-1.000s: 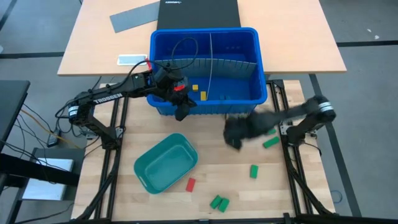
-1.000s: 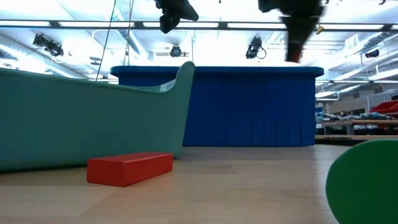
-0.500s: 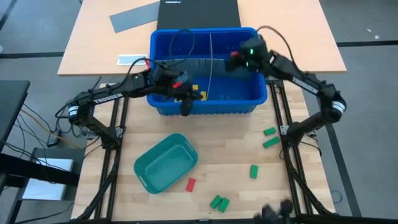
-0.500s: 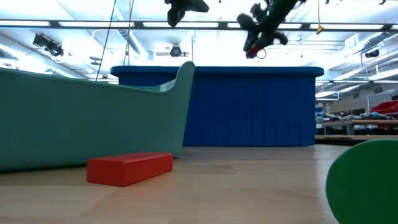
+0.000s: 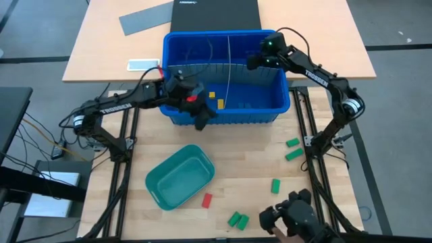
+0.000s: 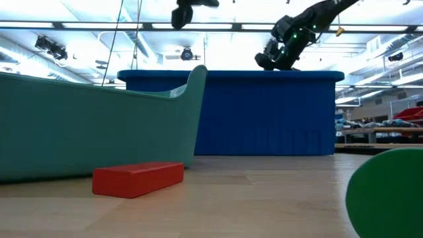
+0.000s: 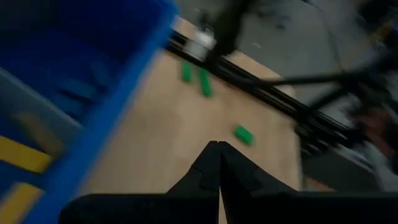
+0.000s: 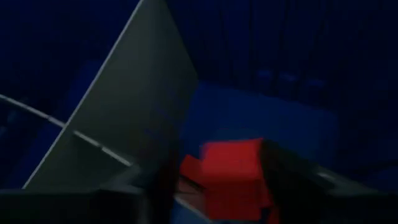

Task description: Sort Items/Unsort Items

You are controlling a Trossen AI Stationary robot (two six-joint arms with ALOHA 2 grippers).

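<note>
Right fingers moved inside blue bin's far corner, apart over red block; left fingers together at near rim.

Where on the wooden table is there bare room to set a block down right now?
The widest bare patch lies between the blue bin and the teal tray, running right toward the green blocks. The strip left of the tray is also free. It is crowded below the tray's right end: a red block, a green pair, and a dark object at the bottom edge.
</note>
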